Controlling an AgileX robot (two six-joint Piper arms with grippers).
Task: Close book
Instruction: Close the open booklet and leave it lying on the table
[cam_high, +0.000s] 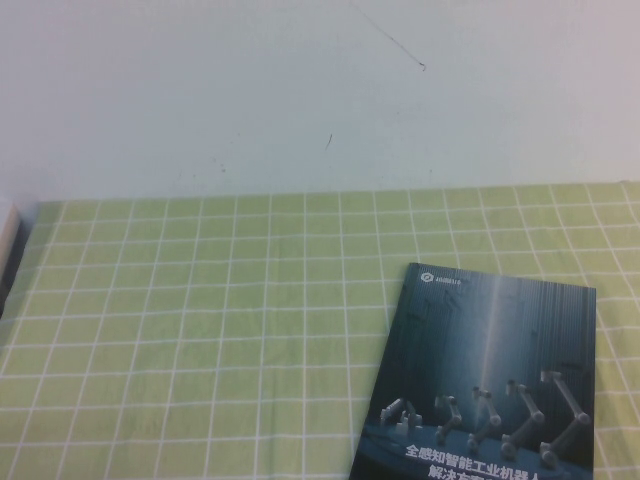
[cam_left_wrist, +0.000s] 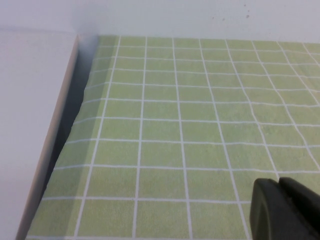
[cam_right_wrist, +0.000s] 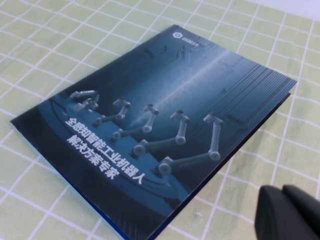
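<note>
Blue book looks thin and bendy; hold its loose edge. Right gripper is beside it, left gripper far off. Spread or pressed together, nobody can tell.

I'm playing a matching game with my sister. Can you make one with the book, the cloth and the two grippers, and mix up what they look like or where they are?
Things
1. book
2. cloth
3. left gripper
4. right gripper

Clues
A. green with white lines
B. over the cloth, right beside the book
C. dark blue, closed, lying flat
D. over bare cloth, near a white board

Pairs: 1-C, 2-A, 3-D, 4-B
</note>
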